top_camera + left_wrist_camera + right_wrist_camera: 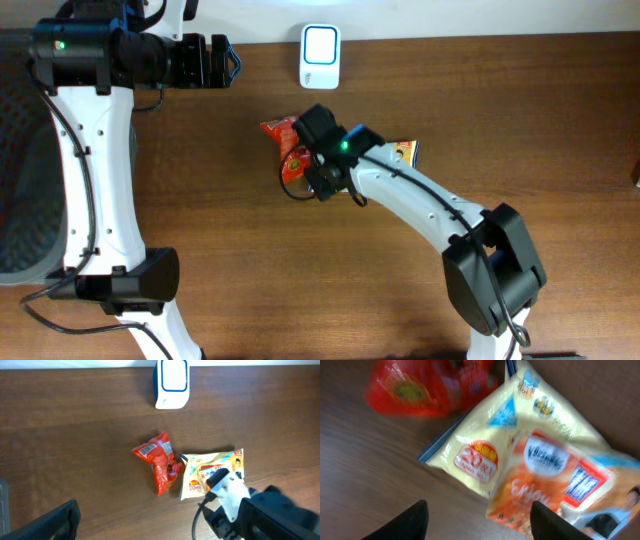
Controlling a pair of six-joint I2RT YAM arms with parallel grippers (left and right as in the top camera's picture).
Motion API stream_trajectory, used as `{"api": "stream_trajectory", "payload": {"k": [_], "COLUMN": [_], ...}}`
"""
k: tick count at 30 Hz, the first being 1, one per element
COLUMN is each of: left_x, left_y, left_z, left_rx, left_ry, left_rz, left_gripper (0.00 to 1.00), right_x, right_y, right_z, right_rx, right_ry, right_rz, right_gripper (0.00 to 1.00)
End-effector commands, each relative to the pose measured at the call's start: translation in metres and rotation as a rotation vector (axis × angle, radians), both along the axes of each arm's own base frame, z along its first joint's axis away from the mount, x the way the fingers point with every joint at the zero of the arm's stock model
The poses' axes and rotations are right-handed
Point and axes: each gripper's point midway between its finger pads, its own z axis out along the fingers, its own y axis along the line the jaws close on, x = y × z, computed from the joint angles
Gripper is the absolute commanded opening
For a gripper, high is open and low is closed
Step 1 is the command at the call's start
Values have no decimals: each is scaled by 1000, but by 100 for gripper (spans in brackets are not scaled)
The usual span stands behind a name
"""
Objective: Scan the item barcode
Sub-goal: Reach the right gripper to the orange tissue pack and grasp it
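Right claw (479, 521) low over the yellow packet (520, 455), fingers spread and gripping nothing, the packet flat mid-table (200, 200) just beside a red packet (427, 385), white scanner (320, 55) at the far edge, left claw (230, 62) wide open and empty, well apart.

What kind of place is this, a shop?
Most likely a pretend checkout, not a real shop: a white barcode scanner stands on a wooden table, and a red snack packet and a yellow snack packet lie near it.
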Motion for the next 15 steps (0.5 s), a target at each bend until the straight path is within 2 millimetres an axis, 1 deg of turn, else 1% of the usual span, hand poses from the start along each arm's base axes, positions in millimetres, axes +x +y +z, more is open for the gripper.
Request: {"api": "stream_trajectory", "payload": {"k": [1,2,4,5,6,7,9,10,11,12,14,15], "left_x": [-2,-2,-2,-2,-2,-2,-2,-2,-2,-2,-2,-2], "left_y": [0,0,0,0,0,0,0,0,0,0,0,0], "left_z": [7,7,7,7,7,7,7,7,7,7,7,7], "left_rx": [5,5,5,5,5,5,5,5,5,5,5,5], "left_ry": [-25,-25,-25,-25,-25,-25,-25,-26,-25,-25,-25,-25], "left_rz": [-16,-16,-16,-16,-16,-16,-16,-16,-16,-16,-16,-16], "left_gripper": [99,99,99,99,99,99,99,99,99,99,99,99], "right_x": [4,9,13,14,14,15,18,20,24,28,37,42], "right_y": [-22,-32,-42,-44,-46,-48,-54,-56,-59,-61,-50,-43], "right_z": [-23,-27,-33,-35,-37,-39,-40,-38,-33,-24,4,22], "right_rx": [-95,-137,-175,-185,-192,-194,-192,-183,-176,-155,-10,90], "right_ry": [-63,-106,-153,-162,-172,-174,-174,-178,-179,-170,-99,-56], "right_rz": [-60,-79,-101,-105,-110,-114,-131,-154,-177,-208,-209,-202], "right_gripper": [64,64,64,60,54,44,20,13,7,4,4,4]}}
